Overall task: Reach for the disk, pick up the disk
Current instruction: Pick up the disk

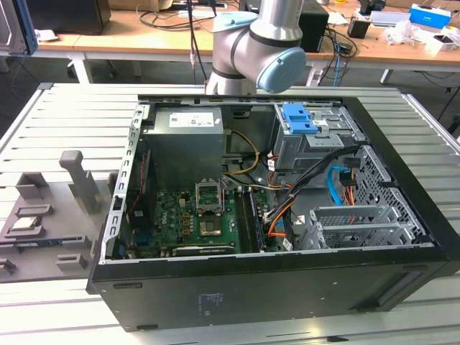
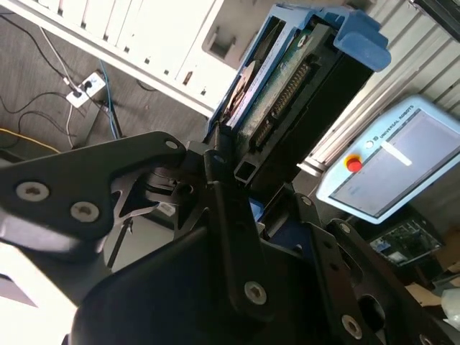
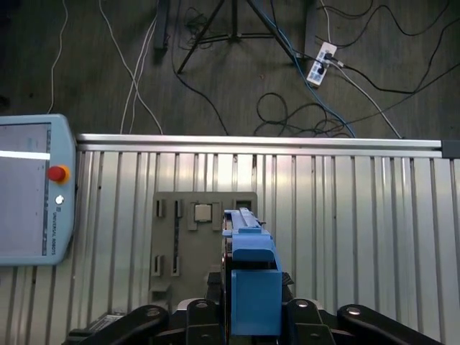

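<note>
In both wrist views my gripper (image 3: 251,305) is shut on the disk (image 3: 250,280), a metal drive edged by a bright blue plastic bracket. In the first wrist view the disk stands on edge between the black fingers (image 3: 213,286), hanging above the slatted metal table. The second wrist view shows the disk (image 2: 302,86) from the side, with its connector strip and circuit-board face, and my gripper (image 2: 241,172) clamped on its near end. In the exterior view, the arm's elbow (image 1: 262,43) rises behind the open computer case (image 1: 273,287).
A grey fixture plate (image 3: 180,237) holding a small square silver chip (image 3: 203,212) lies on the table (image 3: 359,237) beneath the disk. A teach pendant (image 3: 29,190) rests beside it. Inside the case, a blue plastic clip (image 1: 298,118) sits on the drive cage. Cables cover the floor (image 3: 287,72).
</note>
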### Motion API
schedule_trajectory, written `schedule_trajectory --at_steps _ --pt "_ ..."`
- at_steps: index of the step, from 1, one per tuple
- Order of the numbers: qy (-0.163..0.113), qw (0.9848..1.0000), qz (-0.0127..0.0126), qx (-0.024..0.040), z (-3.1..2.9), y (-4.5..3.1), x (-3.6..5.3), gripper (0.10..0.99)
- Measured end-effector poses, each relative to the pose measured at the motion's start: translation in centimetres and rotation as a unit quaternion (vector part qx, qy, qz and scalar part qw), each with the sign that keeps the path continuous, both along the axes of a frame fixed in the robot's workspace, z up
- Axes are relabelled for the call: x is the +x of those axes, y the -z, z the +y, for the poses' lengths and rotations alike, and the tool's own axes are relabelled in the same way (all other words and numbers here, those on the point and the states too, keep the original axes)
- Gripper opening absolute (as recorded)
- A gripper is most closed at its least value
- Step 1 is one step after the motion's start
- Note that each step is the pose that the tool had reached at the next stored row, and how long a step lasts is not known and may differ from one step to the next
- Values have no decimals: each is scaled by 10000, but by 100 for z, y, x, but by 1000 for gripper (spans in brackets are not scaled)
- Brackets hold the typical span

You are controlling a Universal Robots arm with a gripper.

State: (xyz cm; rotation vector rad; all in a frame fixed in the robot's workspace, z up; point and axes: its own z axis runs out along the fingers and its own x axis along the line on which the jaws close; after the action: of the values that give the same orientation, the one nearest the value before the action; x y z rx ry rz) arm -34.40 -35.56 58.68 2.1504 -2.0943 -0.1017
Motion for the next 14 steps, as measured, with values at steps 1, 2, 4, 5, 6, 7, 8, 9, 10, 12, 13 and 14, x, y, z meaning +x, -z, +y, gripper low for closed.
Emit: schedule_trajectory --at_steps 1,2,4,5,6,7,8,9,10,12,13,14 --pt "0 10000 4 -1 0 -12 3 365" --pt "0 10000 11 -3 0 -30 7 365" --pt "0 10000 19 -6 0 -54 13 365" --pt "0 10000 26 -9 0 -75 18 365" --pt "0 10000 29 -10 0 -85 20 365" --pt "0 10000 34 -12 0 -97 23 365" --pt "0 10000 38 -14 1 -110 27 365" --pt "0 10000 44 -16 0 -125 30 365" --pt "0 10000 49 -18 1 -139 34 365" --pt "0 10000 58 -22 1 -165 40 365" --pt "0 10000 62 -23 1 -176 43 365" --pt "0 10000 68 -25 1 -192 47 365"
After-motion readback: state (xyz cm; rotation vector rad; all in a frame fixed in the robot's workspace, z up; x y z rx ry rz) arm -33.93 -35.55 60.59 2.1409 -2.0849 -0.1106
